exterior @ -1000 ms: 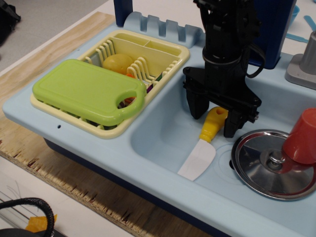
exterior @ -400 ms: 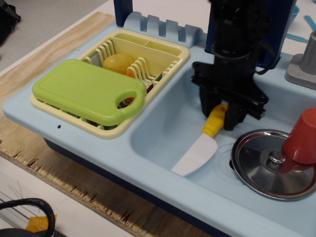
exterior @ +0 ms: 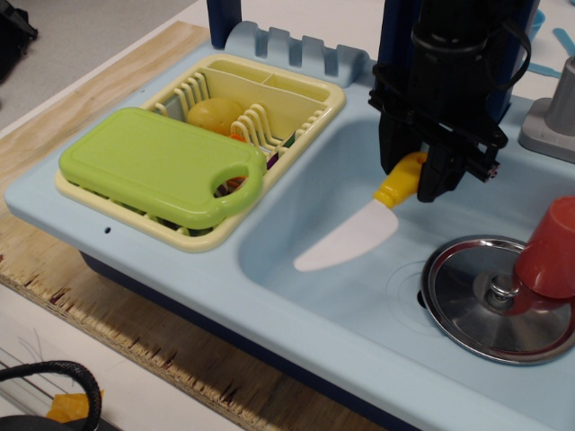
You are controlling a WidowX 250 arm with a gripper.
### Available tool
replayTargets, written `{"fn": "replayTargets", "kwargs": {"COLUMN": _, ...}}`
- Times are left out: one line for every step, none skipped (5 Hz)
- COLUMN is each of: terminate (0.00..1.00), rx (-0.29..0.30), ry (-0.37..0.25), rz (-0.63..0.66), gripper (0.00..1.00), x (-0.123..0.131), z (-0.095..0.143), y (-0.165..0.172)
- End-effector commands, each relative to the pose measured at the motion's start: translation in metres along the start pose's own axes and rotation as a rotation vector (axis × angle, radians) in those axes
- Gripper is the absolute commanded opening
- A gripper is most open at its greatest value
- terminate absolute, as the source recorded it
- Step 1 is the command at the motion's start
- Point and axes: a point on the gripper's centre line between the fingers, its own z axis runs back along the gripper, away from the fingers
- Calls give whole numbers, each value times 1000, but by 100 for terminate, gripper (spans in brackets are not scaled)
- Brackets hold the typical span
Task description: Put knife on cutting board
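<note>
The knife (exterior: pixel 352 240) has a broad white blade and a yellow handle. My black gripper (exterior: pixel 411 180) is shut on the yellow handle and holds the knife lifted above the sink basin, its blade pointing down to the left. The lime-green cutting board (exterior: pixel 157 163) lies on top of the pale-yellow dish rack (exterior: pixel 296 99) at the left, apart from the knife. The end of the handle is hidden between my fingers.
The light-blue sink (exterior: pixel 296 269) fills the middle. A round metal lid (exterior: pixel 467 296) and a red cup (exterior: pixel 550 251) sit at the right. A yellow round item (exterior: pixel 214 115) lies in the rack. A grey faucet base (exterior: pixel 552 117) stands at the far right.
My gripper closed on the knife's handle and rose up. The knife came off the sink floor and its blade swung out to the left.
</note>
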Motion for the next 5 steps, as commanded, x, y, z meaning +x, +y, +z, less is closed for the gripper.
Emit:
{"fn": "replayTargets", "kwargs": {"terminate": 0, "rx": 14, "ry": -20, "rz": -66, "gripper": 0, "x": -9, "z": 44, "y": 17}}
{"fn": "replayTargets", "kwargs": {"terminate": 0, "rx": 22, "ry": -11, "rz": -71, "gripper": 0, "x": -24, "z": 51, "y": 27}}
{"fn": "replayTargets", "kwargs": {"terminate": 0, "rx": 46, "ry": -3, "rz": -68, "gripper": 0, "x": -40, "z": 58, "y": 42}}
{"fn": "replayTargets", "kwargs": {"terminate": 0, "rx": 70, "ry": -34, "rz": -44, "gripper": 0, "x": -52, "z": 58, "y": 55}}
{"fn": "replayTargets", "kwargs": {"terminate": 0, "rx": 87, "ry": -51, "rz": -4, "gripper": 0, "x": -67, "z": 57, "y": 65}}
